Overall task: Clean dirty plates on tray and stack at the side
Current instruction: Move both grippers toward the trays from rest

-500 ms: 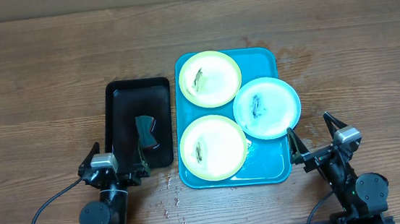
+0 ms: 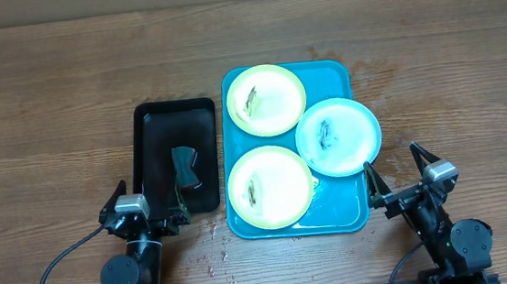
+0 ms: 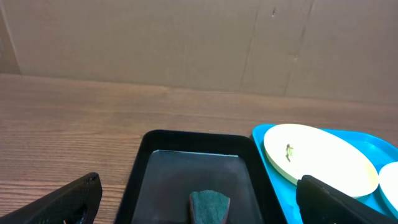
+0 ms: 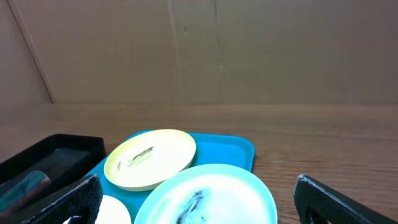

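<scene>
The tray [image 2: 332, 73] sat on the surface [image 2: 48, 105], just right of a smaller tray [image 2: 171, 122] that held a sponge [image 2: 185, 166]. On it lay a far plate [image 2: 265, 99], a near plate [image 2: 269, 187] before it, and a third plate [image 2: 338, 136] to their right, overhanging the tray's right edge.

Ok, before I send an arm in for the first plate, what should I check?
1. Left gripper open and empty: ok.
2. Right gripper open and empty: ok.
3. Sponge lying uncovered in the black tray, in front of the left gripper: ok.
4. Plates clean: not ok. The far yellow-green plate, near yellow-green plate and blue plate all show smears.
5. Plates fully on the turquoise tray: not ok. The blue plate overhangs the right edge.
6. Sponge wet enough to wipe: cannot tell.
</scene>
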